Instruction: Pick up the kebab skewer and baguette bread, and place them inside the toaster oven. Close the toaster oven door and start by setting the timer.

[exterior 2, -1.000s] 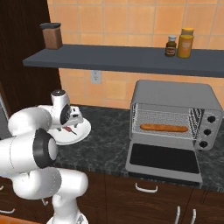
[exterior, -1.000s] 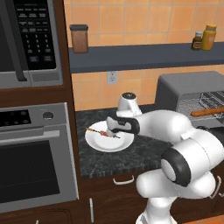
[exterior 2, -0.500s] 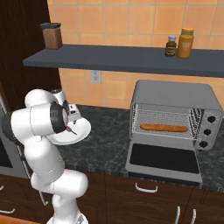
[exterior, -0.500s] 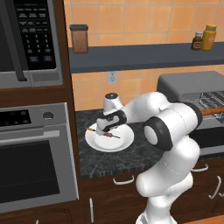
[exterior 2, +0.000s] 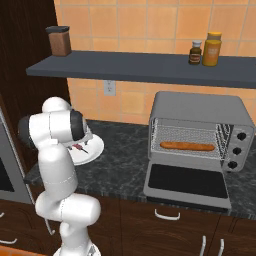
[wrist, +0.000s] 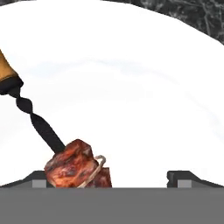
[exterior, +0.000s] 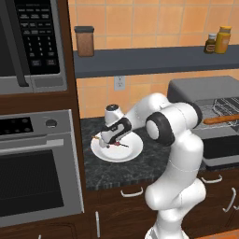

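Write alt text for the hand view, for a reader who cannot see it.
Close-up from the hand camera: the open end effector hovers low over a white plate, its two dark fingertips at the bottom edge. The kebab skewer lies on the plate, a reddish-brown meat chunk by the left fingertip. Dark speckled counter shows at the top right.

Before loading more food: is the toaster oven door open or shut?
Open: the toaster oven door lies flat, with the baguette bread on the rack.
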